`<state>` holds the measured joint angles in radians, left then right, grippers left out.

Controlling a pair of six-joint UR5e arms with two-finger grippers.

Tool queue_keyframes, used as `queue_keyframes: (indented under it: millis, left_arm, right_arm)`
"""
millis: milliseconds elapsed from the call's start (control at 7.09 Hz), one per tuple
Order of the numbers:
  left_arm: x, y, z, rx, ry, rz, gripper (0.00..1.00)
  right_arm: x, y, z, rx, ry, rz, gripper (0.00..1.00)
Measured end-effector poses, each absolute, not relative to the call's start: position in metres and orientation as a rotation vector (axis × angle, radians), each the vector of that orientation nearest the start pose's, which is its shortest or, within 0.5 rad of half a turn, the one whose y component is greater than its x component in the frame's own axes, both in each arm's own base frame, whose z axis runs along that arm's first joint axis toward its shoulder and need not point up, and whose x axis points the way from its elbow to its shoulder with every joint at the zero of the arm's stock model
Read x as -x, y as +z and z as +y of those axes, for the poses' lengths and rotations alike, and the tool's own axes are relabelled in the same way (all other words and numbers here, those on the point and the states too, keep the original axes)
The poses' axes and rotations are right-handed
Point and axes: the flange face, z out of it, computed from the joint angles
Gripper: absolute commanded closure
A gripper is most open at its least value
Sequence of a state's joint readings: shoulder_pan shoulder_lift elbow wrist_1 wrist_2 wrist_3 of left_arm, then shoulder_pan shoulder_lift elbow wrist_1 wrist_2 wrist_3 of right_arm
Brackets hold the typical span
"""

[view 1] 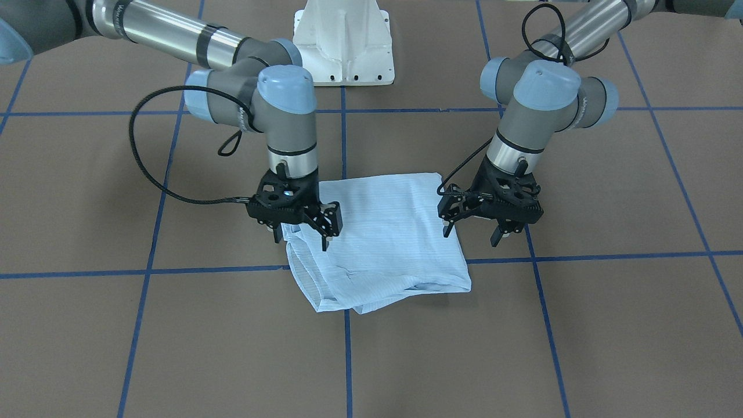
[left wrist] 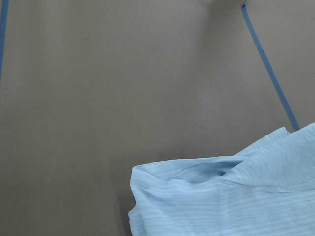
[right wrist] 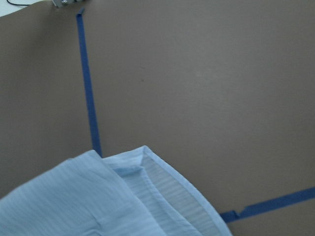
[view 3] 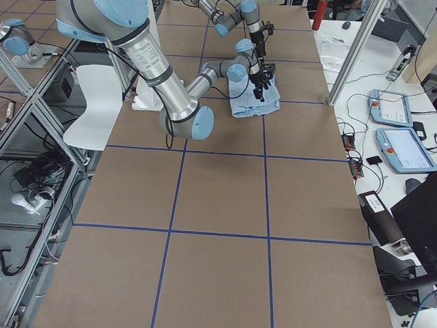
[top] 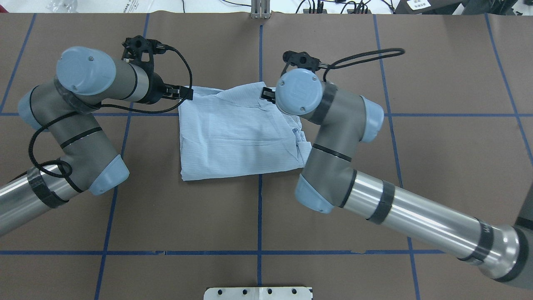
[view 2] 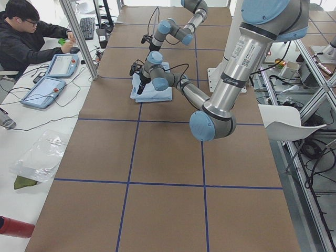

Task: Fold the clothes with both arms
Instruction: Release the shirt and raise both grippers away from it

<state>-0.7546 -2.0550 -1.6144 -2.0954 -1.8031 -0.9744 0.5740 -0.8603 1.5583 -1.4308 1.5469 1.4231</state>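
Well, front view: the folded shirt [view 1: 389,232] lies in the middle of the tabletop [view 1: 580,325], with my right tool [view 1: 303,231] and left tool [view 1: 471,231] both open at its opposite side edges. Overhead, its right side looks rumpled. Wrist views show layered corners, so I'd pinch every layer together, evenly.

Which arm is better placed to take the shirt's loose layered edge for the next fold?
Probably the right: the right tool, open, hangs over the shirt at its loose layered edge; the left tool, also open, is at the neat opposite edge.
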Motion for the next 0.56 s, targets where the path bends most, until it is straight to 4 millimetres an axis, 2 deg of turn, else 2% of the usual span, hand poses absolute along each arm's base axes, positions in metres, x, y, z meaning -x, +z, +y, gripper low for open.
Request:
queue_keyframes:
  millis: [141, 282, 423, 564]
  left_arm:
    - [-0.403, 0.304, -0.535, -0.489, 0.0, 0.954, 0.0]
    - [-0.377, 0.316, -0.529, -0.499, 0.053, 0.946, 0.0]
    - [-0.332, 0.339, -0.523, -0.521, 0.129, 0.919, 0.0]
    - [-0.275, 0.37, -0.516, -0.547, 0.217, 0.876, 0.0]
  right_arm:
    - [0.5, 0.225, -0.494, -0.298, 0.341, -0.753, 0.0]
    - [0.461, 0.232, -0.503, -0.274, 0.259, -0.726, 0.0]
    - [0.407, 0.256, -0.526, -0.249, 0.174, -0.705, 0.0]
    - [0.338, 0.292, -0.554, -0.233, 0.078, -0.686, 0.0]
